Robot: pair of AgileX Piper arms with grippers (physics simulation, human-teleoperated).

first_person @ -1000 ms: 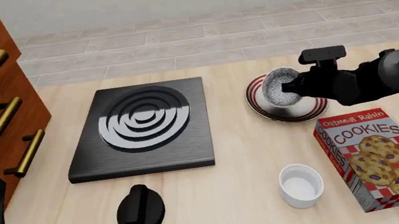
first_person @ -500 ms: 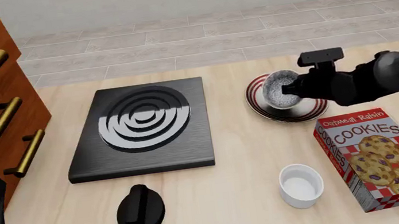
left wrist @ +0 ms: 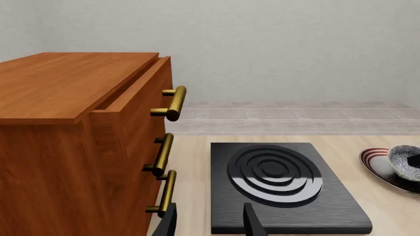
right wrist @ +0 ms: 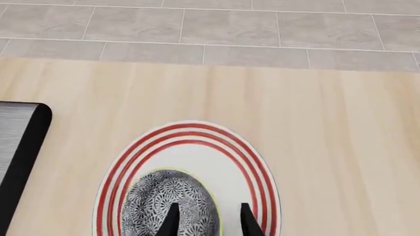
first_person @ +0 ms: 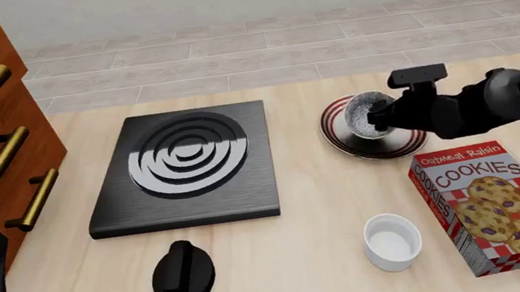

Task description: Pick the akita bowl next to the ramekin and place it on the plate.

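Pinching the akita bowl's [first_person: 367, 114] rim, the right gripper [first_person: 384, 115] holds it low over the plate [first_person: 342, 140], inside the red rings; contact underneath cannot be told; left gripper [left wrist: 208, 220] spread, well apart; ramekin [first_person: 392, 241] nearer the camera.

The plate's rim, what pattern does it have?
Red concentric rings on the white plate, clearest in the right wrist view.
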